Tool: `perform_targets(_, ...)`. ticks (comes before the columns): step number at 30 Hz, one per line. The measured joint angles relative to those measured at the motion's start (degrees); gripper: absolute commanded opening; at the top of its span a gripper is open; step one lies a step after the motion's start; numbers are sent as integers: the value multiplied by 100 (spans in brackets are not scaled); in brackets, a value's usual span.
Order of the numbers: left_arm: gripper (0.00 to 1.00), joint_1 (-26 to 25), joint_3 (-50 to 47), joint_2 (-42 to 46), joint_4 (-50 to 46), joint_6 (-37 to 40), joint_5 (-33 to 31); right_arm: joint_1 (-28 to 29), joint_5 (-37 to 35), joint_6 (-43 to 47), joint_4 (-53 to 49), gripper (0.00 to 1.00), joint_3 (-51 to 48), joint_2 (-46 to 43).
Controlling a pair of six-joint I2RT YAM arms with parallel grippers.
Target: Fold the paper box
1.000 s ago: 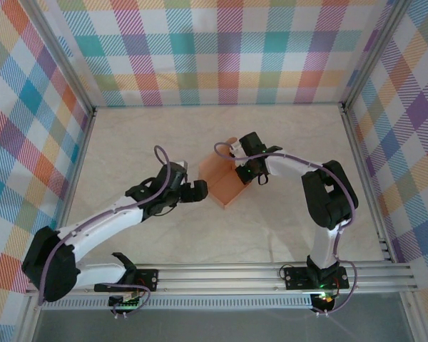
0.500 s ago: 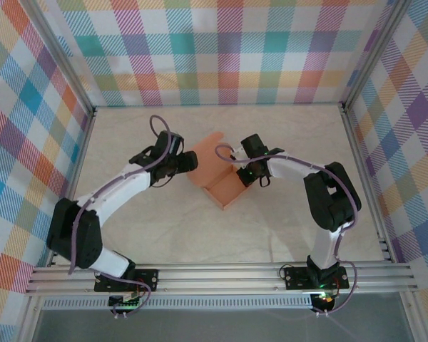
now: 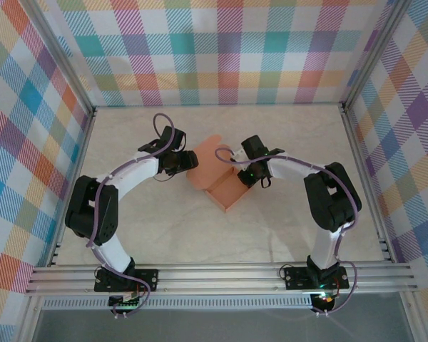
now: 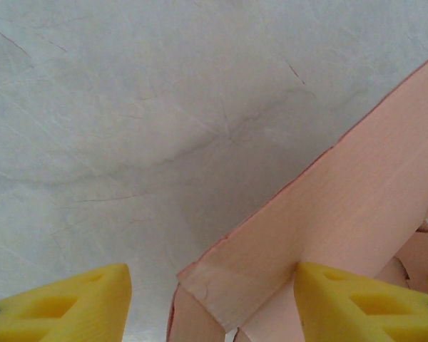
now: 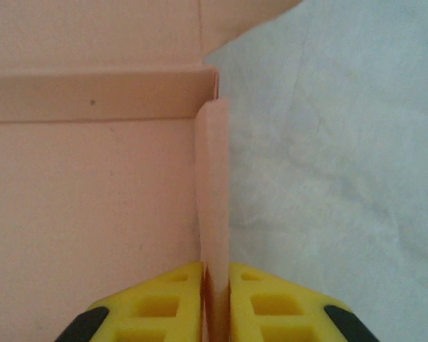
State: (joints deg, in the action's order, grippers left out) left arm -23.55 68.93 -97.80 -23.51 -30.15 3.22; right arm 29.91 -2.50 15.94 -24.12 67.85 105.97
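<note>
Paper box (image 3: 227, 191) half-folded, flap unclosed. Right end effector (image 3: 245, 173) pinches its 3 o'clock wall; left end effector (image 3: 183, 162) spread at 10 o'clock flap.

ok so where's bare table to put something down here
Widest bare table lies between the paper box and the front rail, between the two arms. The strip along the back wall is free too. Crowded: mid-table, where the left gripper and right gripper meet the box.
</note>
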Motion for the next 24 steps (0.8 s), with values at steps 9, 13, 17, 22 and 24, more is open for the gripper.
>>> perform_targets(9, 60, 2, 0, -72, 138, -31, 212, 68, -273, 44, -398, 10, 138, 249)
perform_targets(13, 59, 0, 0, -125, 140, -33, 234, 157, -509, 122, -498, 0, 254, 319)
perform_targets(17, 59, 2, 0, -127, 155, -33, 282, 284, -855, 175, -553, 0, 367, 413)
perform_targets(22, 59, 0, 0, -127, 160, -48, 334, 452, -1399, 236, -503, 0, 466, 542)
perform_targets(24, 59, 2, 0, -127, 160, -48, 339, 501, -1561, 254, -468, 0, 466, 566)
